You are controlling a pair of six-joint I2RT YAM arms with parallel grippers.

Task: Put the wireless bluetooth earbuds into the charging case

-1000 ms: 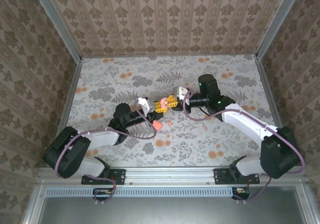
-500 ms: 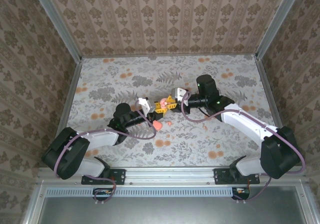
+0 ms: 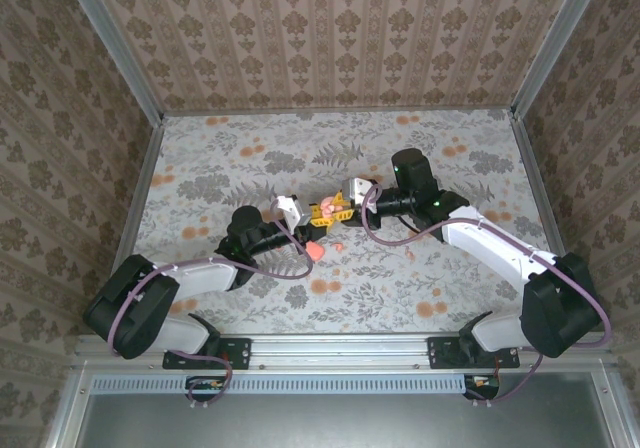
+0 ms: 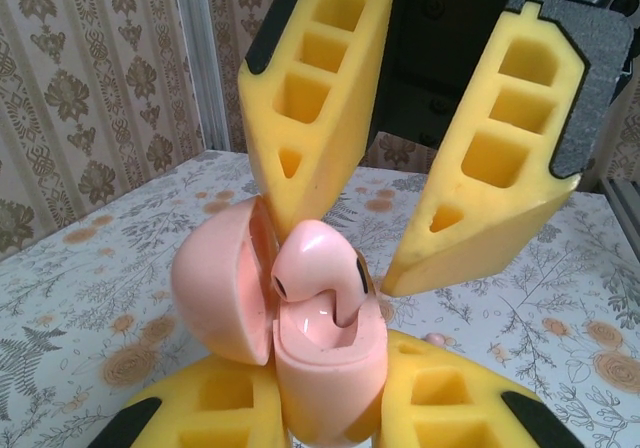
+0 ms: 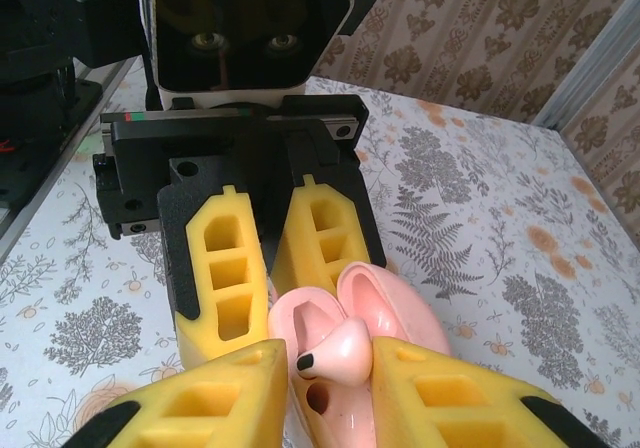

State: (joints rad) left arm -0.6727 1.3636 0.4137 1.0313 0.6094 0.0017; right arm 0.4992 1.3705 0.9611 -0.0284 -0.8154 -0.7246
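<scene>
plastic this small and glossy should be feather-light, rigid and slippery, so the earbud [image 4: 315,268] is best pinched across its rounded head, leaving the stem free to slide down. it is pale coral-pink with a dark tip, and it sits tilted, stem down in one well of the charging case [image 4: 330,363], head proud of the rim and not fully seated by the look of it. the case is a rounded coral box, its lid [image 4: 225,288] swung open to one side. the left gripper [image 4: 330,418] clamps the case body upright above the flowered cloth [image 3: 450,168]. the right gripper [image 5: 330,368] stands narrow, a pad on each side of the head; whether it pinches or merely flanks it i cannot tell.
</scene>
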